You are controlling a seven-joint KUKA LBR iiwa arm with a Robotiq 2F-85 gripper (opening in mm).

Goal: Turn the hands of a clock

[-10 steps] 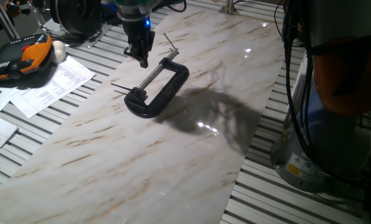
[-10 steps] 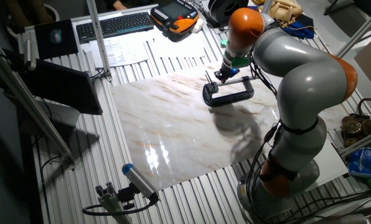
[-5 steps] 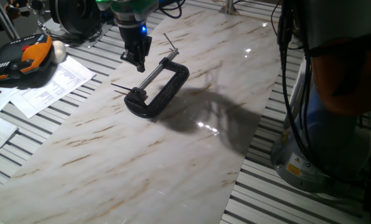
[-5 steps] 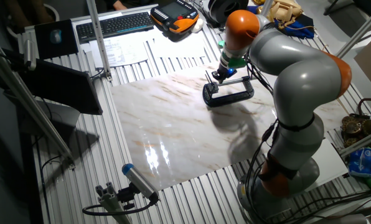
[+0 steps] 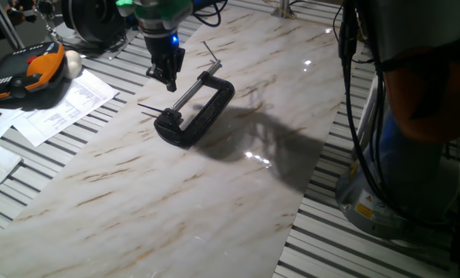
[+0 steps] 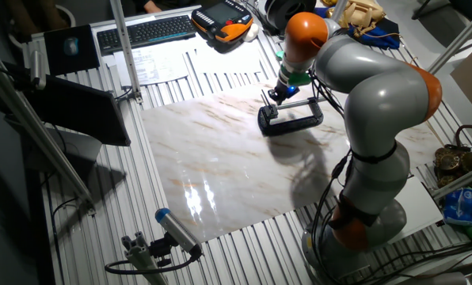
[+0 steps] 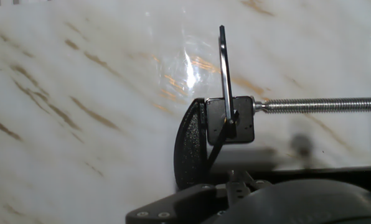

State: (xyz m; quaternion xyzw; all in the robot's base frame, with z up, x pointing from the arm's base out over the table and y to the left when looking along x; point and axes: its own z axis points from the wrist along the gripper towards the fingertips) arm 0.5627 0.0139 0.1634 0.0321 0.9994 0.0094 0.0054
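The clock is a black C-clamp (image 5: 203,116) lying flat on the marble slab (image 5: 214,201), with its silver screw rod (image 5: 190,91) running along it. It also shows in the other fixed view (image 6: 291,120). The hand, a thin dark pin (image 5: 149,108), sticks out of the clamp's jaw end toward the left. In the hand view the pin (image 7: 223,74) stands up from the clamp end (image 7: 188,152), with the rod (image 7: 322,105) to the right. My gripper (image 5: 167,77) hovers just left of the rod, above the clamp's pin end, fingers together and empty.
An orange and black pendant (image 5: 29,73) and papers (image 5: 60,104) lie left of the slab. A keyboard (image 6: 145,32) lies at the back. My own base (image 5: 384,177) stands at the right edge. The rod's crossbar handle (image 5: 209,52) lies behind the gripper.
My gripper has shifted a little to the left and down, toward the clamp's pin end. The clamp and its pin have not moved.
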